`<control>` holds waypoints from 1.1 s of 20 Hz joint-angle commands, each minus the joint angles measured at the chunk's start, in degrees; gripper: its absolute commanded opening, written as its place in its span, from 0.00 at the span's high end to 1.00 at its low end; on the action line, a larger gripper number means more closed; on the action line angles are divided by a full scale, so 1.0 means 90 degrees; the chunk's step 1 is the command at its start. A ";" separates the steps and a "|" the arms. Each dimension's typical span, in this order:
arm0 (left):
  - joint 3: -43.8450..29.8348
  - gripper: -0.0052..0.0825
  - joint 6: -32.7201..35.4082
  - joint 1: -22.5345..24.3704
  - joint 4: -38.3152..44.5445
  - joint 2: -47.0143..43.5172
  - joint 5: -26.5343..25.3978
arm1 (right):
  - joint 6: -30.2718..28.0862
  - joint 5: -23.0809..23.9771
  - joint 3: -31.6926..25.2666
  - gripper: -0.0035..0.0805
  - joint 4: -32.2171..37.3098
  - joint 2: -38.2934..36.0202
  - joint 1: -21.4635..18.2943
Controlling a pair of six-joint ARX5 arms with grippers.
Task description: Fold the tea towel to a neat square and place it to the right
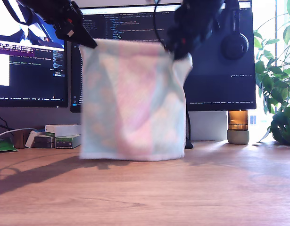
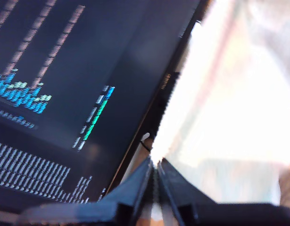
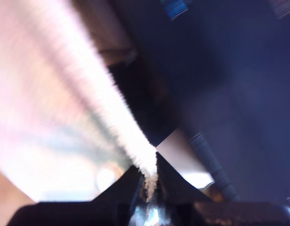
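The tea towel (image 1: 133,101), fluffy white with pale pink and mint-green bands, hangs spread like a curtain in front of the monitors. My first gripper (image 1: 90,44) is shut on its top corner on the exterior view's left. In the first wrist view the cloth (image 2: 229,108) runs off from the closed jaws of that gripper (image 2: 155,165). My second gripper (image 1: 175,52) is shut on the other top corner, and the second wrist view shows the towel edge (image 3: 88,94) pinched in it (image 3: 149,181). The towel's lower edge hangs just at the wooden desk (image 1: 145,193). I cannot tell whether it touches.
Two monitors (image 1: 220,70) stand behind the towel, with headphones (image 1: 234,44) hung on the one at the exterior view's right. A small lamp-like cylinder (image 1: 238,127) and a plant (image 1: 281,84) are at that view's right. Small boxes (image 1: 62,136) sit at its left.
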 commanded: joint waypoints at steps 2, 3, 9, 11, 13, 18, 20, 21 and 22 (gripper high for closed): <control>0.0012 0.97 0.0019 0.0104 -0.0165 0.0002 0.0005 | 0.0046 -0.0172 0.0095 0.97 -0.0265 -0.0075 -0.0044; 0.0012 0.97 0.0017 0.0102 -0.0243 0.0002 0.0041 | 0.0160 -0.0202 0.0095 0.97 -0.0573 -0.0075 -0.0044; 0.0012 0.97 -0.0340 -0.0010 -0.1700 0.0002 0.0826 | 0.0714 -0.0930 0.0092 0.97 -0.2380 -0.0063 -0.0049; 0.0012 0.97 -0.0420 -0.0039 -0.2242 0.0002 0.0928 | 0.0840 -0.1251 0.0092 0.97 -0.2812 -0.0063 -0.0046; 0.0012 0.97 -0.0478 -0.0121 -0.2528 0.0000 0.1202 | 0.0879 -0.1367 0.0092 0.97 -0.3048 -0.0063 -0.0041; 0.0012 0.97 -0.0352 -0.0168 -0.0835 0.0007 0.0780 | 0.1056 -0.1358 0.0092 0.97 -0.2472 -0.0063 -0.0124; 0.0012 0.97 -0.0299 0.0056 -0.0007 0.0172 0.0726 | 0.1173 -0.1253 0.0092 0.97 -0.1979 -0.0056 -0.0160; 0.0012 0.97 -0.0260 0.0187 0.0364 0.0304 0.0653 | 0.1294 -0.1192 0.0092 0.97 -0.1702 -0.0053 -0.0160; 0.0012 0.97 -0.0262 0.0265 0.0741 0.0464 0.0610 | 0.1416 -0.1146 0.0092 0.97 -0.1501 -0.0053 -0.0160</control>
